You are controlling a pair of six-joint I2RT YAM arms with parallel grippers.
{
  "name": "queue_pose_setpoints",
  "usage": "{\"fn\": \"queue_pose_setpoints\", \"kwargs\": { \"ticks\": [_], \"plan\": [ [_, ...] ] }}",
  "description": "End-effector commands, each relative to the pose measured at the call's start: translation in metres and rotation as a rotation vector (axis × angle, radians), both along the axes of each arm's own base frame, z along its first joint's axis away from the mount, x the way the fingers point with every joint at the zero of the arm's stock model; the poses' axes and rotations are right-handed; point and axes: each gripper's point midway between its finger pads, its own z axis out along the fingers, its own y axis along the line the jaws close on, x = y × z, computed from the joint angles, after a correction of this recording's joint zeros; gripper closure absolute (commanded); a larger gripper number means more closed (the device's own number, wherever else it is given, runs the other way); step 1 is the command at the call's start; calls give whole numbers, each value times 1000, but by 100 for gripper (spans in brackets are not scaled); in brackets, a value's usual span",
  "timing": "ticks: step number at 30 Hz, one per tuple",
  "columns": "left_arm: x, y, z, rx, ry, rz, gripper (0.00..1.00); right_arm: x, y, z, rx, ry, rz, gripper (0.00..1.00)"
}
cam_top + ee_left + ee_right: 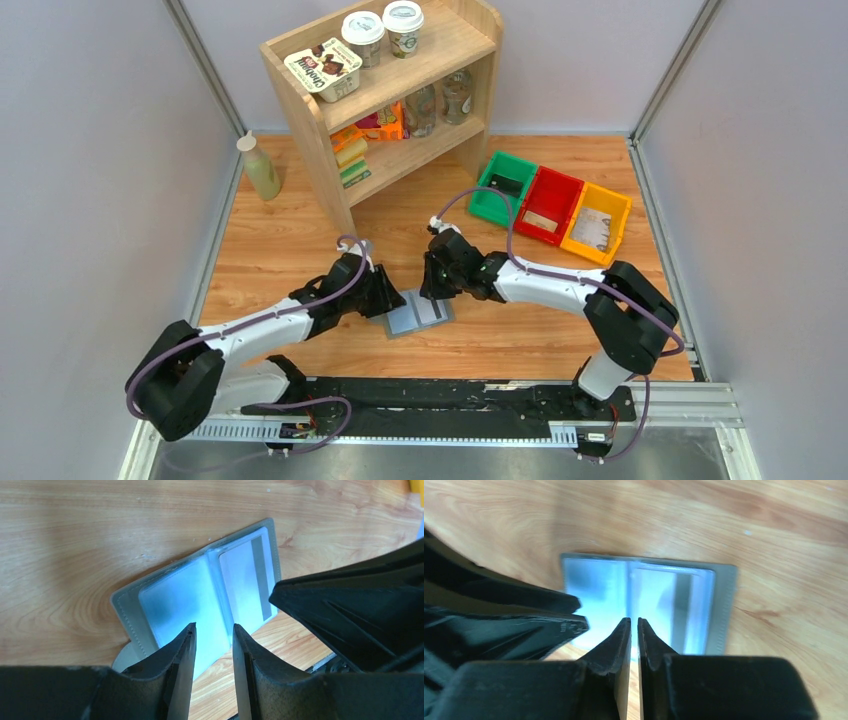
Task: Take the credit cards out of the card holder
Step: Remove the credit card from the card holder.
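Card holder: the card holder (418, 314) lies open and flat on the table (300, 230), between the two tools, pale pockets facing up.
Credit cards: you can see one card (245, 587) with a dark stripe, in the pocket on the right arm's side; the other pocket looks blank, and you cannot tell whether it holds more.
Left tool: the left tool (214, 626) has its fingers apart, gripping nothing, over the near edge of the blank pocket.
Right tool: the right tool (634, 620) has its fingers all but together, a slit between them; whether they pinch a pocket edge cannot be told.
Key relation: the fold runs straight ahead of the right tool's tips; the striped card lies just beside them, so the right arm is likely better placed.
In the way: the tools crowd each other over the holder; mind a clash.
Around: shelf (400, 90), bottle (260, 168) and coloured bins (548, 205) stand well apart.
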Motion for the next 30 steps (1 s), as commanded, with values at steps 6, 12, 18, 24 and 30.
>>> {"fn": "queue_pose_setpoints", "kwargs": {
  "ticks": [6, 12, 18, 24, 30],
  "plan": [
    [17, -33, 15, -125, -24, -53, 52, 10, -42, -20, -87, 0, -94, 87],
    [16, -36, 3, -134, 21, -43, 50, 3, -42, -26, -66, 34, -62, 87],
    [9, -29, -19, -128, 83, -3, 54, -3, -40, -32, -59, 56, -44, 86],
    [7, -27, -23, -164, 86, 22, 58, -6, -33, -25, -19, 59, -4, 83],
    [8, -30, -17, -216, 67, 27, 58, -10, -21, -18, 36, 77, 39, 81]
  ]
}}
